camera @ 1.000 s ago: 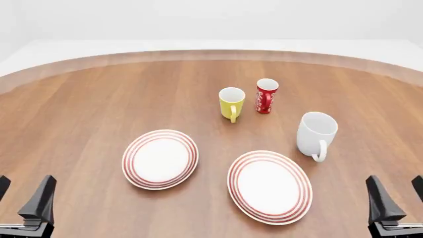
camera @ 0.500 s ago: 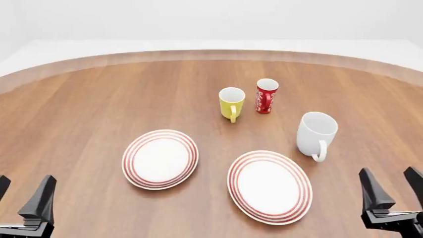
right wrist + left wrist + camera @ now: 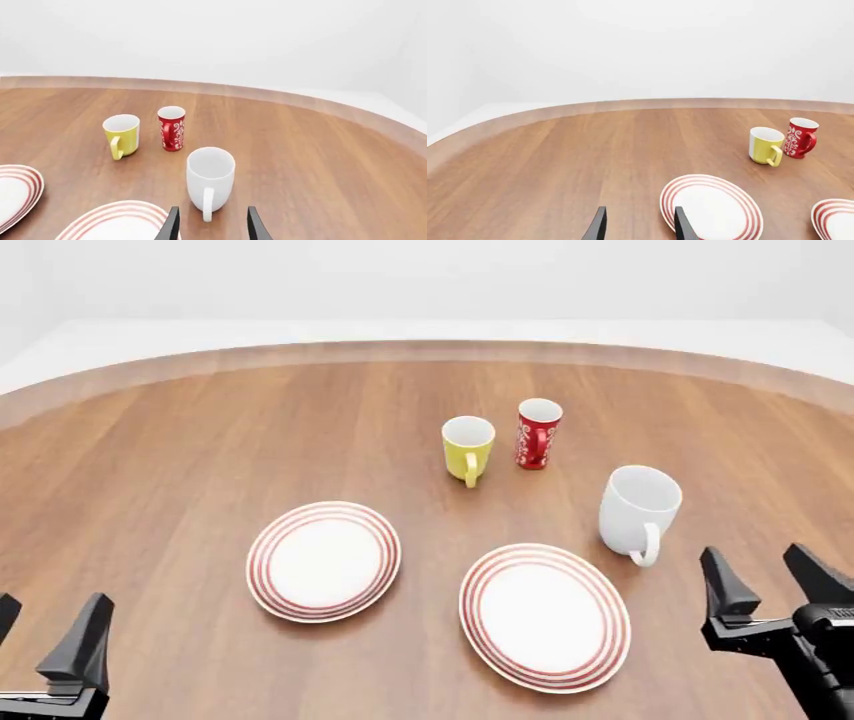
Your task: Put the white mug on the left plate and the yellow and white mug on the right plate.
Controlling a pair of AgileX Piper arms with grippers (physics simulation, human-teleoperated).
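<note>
Wooden bench (image 3: 200, 440) under a plain white backdrop, both mugs not yet on their plates.

Nothing was done yet: the white mug (image 3: 638, 510) stood upright on the wood just beyond the right plate (image 3: 545, 616), handle toward the arms, and the yellow and white mug (image 3: 467, 448) stood farther back beside a red cup (image 3: 538, 433). Both it and the left plate (image 3: 323, 560) were bare. All three cups looked empty as far as their insides showed. The right gripper (image 3: 763, 585), fingers spread wide and holding nothing, hung near the white mug; the left gripper (image 3: 47, 635) sat low at the near edge, fingers likewise apart.
</note>
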